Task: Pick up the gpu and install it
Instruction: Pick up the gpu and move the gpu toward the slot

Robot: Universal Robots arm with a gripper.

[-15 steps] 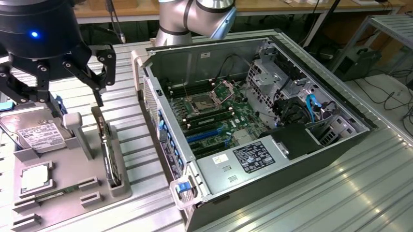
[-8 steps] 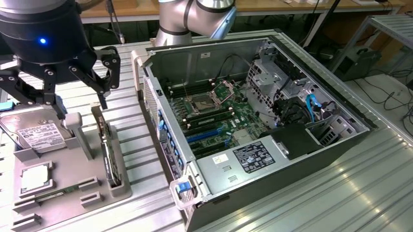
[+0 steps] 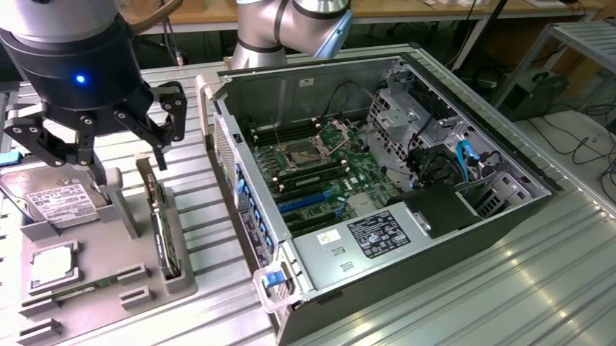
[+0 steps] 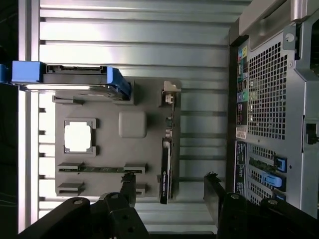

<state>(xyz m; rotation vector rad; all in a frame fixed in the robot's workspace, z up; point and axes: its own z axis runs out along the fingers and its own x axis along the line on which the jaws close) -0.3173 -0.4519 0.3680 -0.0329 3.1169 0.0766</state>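
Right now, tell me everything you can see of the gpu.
The gpu is a thin, dark card standing upright on its long edge in a slot of the grey holder tray, beside the open computer case. It is seen edge-on, so little of its faces shows. A pale metal bracket caps one end. The tray's slot blocks hold its lower edge. The gripper hangs open above it, with fingers spread to either side and clear of the card.

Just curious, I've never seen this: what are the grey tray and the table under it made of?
Tray: probably plastic, with a matte grey finish, no glints and blocky moulded slots. Table: looks like bare metal, perhaps aluminium, ribbed and brightly reflective.
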